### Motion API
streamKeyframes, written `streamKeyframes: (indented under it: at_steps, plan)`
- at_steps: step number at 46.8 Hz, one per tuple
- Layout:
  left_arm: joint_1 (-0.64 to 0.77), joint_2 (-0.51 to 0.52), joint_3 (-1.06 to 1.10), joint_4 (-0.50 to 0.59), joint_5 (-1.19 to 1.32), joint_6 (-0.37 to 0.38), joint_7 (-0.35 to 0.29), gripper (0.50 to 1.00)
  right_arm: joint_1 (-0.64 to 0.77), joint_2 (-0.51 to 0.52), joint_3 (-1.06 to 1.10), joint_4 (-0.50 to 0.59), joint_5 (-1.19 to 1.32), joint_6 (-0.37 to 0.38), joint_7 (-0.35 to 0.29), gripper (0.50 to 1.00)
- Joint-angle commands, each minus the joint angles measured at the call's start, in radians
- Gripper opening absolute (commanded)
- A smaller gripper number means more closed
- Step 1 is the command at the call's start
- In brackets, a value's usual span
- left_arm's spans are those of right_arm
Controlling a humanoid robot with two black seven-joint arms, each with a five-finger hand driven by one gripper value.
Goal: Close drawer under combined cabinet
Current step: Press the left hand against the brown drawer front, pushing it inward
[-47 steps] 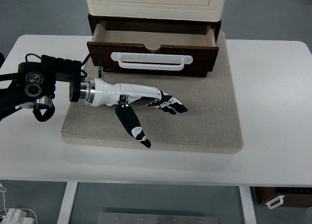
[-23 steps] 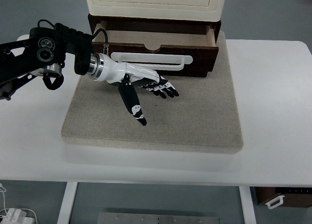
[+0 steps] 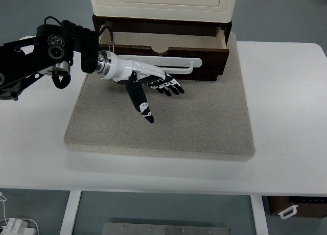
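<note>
Fronting open drawer (image 3: 161, 55), left hand (image 3: 145, 80) outstretched.

A beige mat (image 3: 204, 117) lies flat on a white table (image 3: 286, 107), covering the table's middle from its far edge towards the near edge. Grey floor (image 3: 41, 15) shows beyond the table. Below the near edge, a white table leg (image 3: 71, 214) stands at left; a dark box with a white handle (image 3: 294, 208) sits at lower right.
</note>
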Motion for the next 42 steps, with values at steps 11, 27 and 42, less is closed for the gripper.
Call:
streamKeyframes:
  at_steps: [11, 27, 42]
  plan:
    - [-0.002, -0.016, -0.003, 0.030, 0.007, 0.000, -0.001, 1.000, 0.000, 0.000, 0.000, -0.001, 0.000, 0.000, 0.000, 0.952]
    - [-0.009, -0.025, -0.021, 0.086, 0.004, 0.000, -0.001, 1.000, 0.000, 0.000, 0.000, -0.001, 0.000, 0.000, 0.000, 0.952]
    - [-0.014, -0.045, -0.037, 0.151, 0.002, 0.000, -0.004, 1.000, 0.000, 0.000, 0.000, 0.001, 0.000, 0.000, 0.000, 0.952]
